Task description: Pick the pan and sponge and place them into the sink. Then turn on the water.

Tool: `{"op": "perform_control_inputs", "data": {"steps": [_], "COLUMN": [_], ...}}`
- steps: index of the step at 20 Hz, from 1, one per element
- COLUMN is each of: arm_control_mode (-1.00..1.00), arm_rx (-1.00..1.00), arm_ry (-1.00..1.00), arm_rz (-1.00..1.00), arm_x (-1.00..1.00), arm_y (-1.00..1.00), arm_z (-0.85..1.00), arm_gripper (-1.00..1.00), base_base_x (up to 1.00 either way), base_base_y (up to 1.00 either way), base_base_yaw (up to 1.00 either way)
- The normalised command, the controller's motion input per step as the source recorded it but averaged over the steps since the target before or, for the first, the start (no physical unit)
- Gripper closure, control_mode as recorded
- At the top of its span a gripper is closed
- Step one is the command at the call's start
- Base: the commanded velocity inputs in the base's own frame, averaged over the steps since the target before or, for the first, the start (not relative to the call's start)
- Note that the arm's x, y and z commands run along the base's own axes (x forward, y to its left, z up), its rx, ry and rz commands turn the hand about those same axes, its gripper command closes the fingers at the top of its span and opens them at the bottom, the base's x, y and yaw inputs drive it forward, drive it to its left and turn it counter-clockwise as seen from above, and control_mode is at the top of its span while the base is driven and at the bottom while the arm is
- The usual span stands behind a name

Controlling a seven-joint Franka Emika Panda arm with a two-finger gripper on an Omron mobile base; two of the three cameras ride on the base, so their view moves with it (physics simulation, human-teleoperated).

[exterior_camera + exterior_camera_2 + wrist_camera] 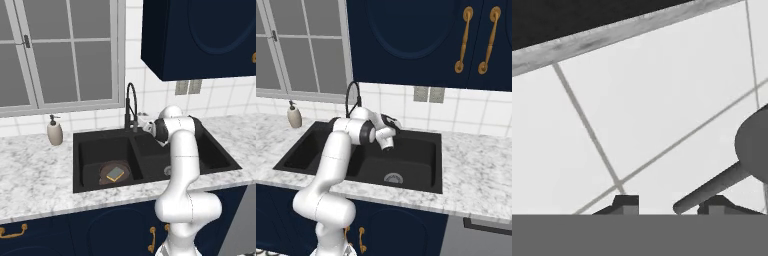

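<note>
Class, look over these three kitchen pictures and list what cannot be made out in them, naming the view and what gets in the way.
1. Pan, left base view: its handle cannot be made out against the dark basin, and the sponge covers its middle.
2. Left basin of the sink, right base view: the white arm hides its floor.
3. Faucet lever, hand view: whether a fingertip touches it is unclear.
</note>
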Motion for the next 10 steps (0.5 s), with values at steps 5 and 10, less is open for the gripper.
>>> {"op": "perform_control_inputs", "data": {"steps": [5,10], "arm_control_mode": [-1.00,-1.00], "arm_rx": [0.01,0.03], "arm_ry": [0.12,0.10], "arm_rz": [-0.10,-0.10], "arm_x": [0.23,0.17], "arm_y": [-1.00,-1.00], "arm_z": [-0.97,-0.83], "arm_gripper": [1.00,1.00], "base_base_x": [0.00,0.00], "base_base_y": [0.00,0.00], "base_base_yaw": [0.00,0.00]}}
